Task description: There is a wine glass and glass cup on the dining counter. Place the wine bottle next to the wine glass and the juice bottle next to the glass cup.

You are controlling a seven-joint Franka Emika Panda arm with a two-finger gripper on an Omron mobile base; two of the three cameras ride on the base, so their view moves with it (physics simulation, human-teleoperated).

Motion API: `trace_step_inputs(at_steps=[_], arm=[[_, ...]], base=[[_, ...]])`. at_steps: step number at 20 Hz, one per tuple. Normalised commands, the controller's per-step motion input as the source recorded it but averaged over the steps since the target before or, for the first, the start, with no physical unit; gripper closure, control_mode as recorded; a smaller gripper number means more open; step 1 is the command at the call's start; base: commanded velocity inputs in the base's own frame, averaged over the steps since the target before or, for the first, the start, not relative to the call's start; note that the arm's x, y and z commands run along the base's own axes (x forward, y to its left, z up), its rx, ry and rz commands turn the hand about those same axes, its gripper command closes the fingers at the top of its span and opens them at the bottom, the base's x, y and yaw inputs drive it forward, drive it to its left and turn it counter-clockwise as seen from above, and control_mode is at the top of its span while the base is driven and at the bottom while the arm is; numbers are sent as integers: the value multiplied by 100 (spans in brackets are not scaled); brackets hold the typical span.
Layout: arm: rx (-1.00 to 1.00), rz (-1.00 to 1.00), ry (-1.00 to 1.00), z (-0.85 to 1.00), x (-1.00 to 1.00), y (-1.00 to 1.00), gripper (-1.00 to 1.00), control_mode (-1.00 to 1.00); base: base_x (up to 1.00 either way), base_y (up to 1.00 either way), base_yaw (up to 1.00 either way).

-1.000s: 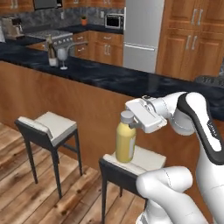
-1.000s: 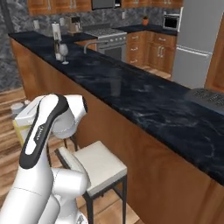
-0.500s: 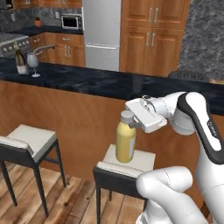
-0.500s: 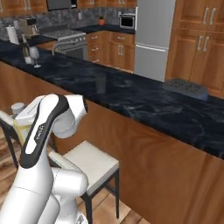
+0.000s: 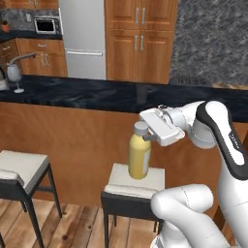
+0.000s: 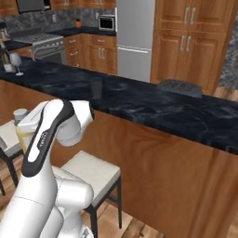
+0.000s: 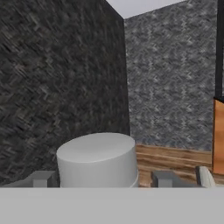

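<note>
Pincer (image 5: pixel 146 133) clamped on the juice bottle (image 5: pixel 139 158), held in the air in front of the tabletop (image 5: pixel 97 95).

I see the bottle upright, white cap (image 7: pixel 97 159) up, gripped just under the cap with a finger (image 7: pixel 43 178) on each side in the hand view. It hangs above a stool (image 5: pixel 134 181) with a pale seat, against the wooden front of the bar. From the right base view my arm covers most of the bottle (image 6: pixel 22 131). The wine glass (image 5: pixel 14 76) stands far off at the left end of the black top, with something pale beside it that I cannot make out. A dark tumbler-like shape (image 6: pixel 96 88) sits mid-top; too murky to name.
</note>
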Motion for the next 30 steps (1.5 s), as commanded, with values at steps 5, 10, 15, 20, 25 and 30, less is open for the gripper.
trace_step_inputs(at_steps=[5,10,15,20,25,30], arm=[[0,0,0,0,0,0,100,100],[0,0,0,0,0,0,100,100],[0,0,0,0,0,0,100,100],[0,0,0,0,0,0,100,100],[0,0,0,0,0,0,100,100],[0,0,0,0,0,0,100,100]], base=[[0,74,-14],[0,71,-16],[2,71,-16],[19,61,-30],[2,71,-17],[1,78,-8]])
